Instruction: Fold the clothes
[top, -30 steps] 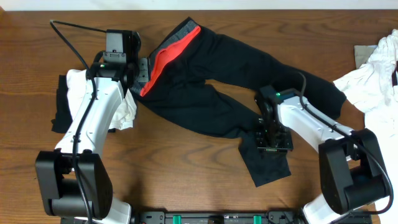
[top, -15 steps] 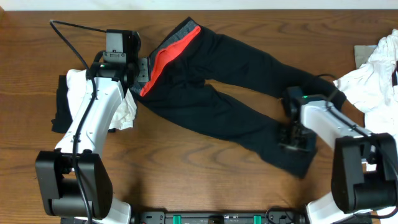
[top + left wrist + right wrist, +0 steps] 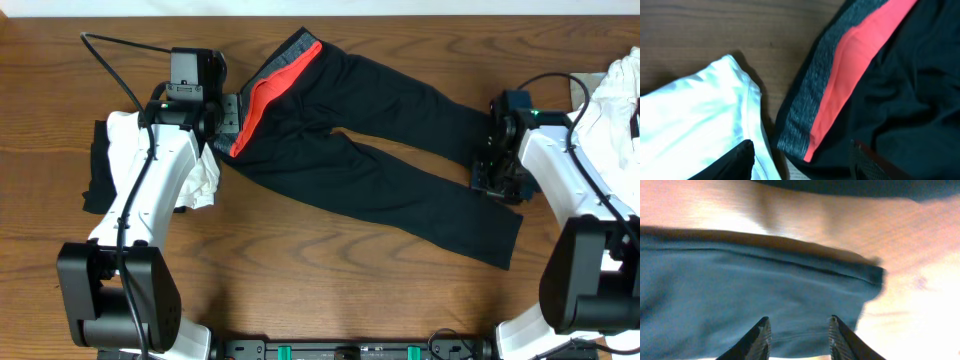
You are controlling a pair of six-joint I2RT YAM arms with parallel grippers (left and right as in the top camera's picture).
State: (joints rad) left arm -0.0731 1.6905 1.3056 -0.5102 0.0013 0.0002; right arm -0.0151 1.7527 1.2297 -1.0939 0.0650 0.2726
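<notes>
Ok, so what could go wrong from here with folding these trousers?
The left claw sits open over both the waistband and a white garment, so closing might catch both. The legs of the black trousers lie splayed apart, so a fold now could come out crooked. The right claw sits close to the white pile and might drag it.
</notes>
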